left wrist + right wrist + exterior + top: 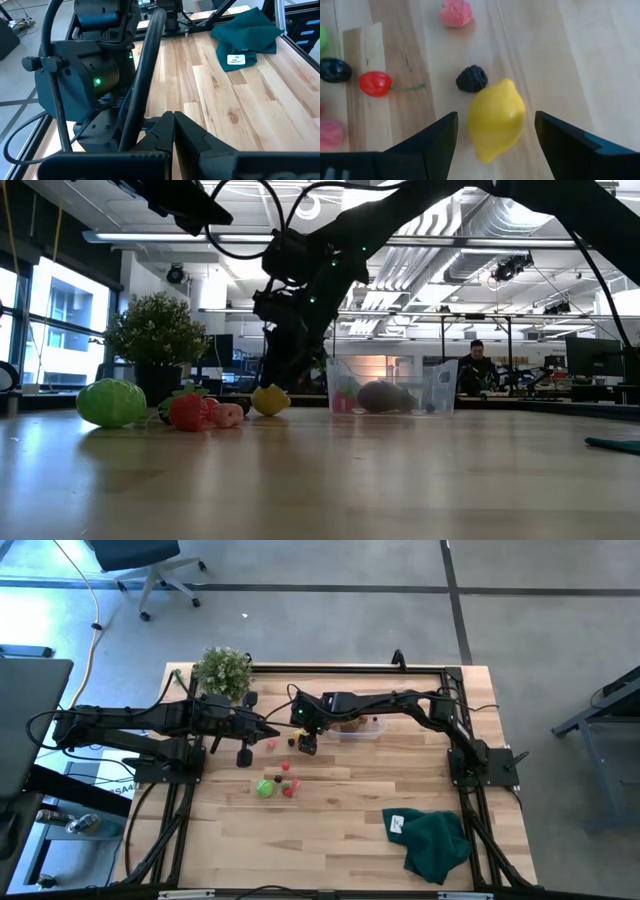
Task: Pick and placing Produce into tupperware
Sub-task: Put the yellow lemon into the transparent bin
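Right claw point(495, 132): jaws wide, straddling a yellow toy lemon point(496, 118) on the bench point(580, 60), centre frame, not gripping. Left claw point(172, 125): fully closed, empty, parked at the high view's left. Tupperware point(392, 386): right of the lemon in the low view.

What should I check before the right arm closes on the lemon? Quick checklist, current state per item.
1. Right gripper open: ok, fingers spread wide.
2. Lemon between the fingers: ok, roughly centred in the right wrist view.
3. Nothing else in the gap: ok, the blackberry lies just beyond the lemon, outside the fingers.
4. Fingers low enough to grip: not yet; the low view shows the fingertips near the lemon's top.
5. Tupperware ready: ok, upright, open, already holding some produce.
6. Left gripper out of the way: ok, shut, parked at the table's left side.
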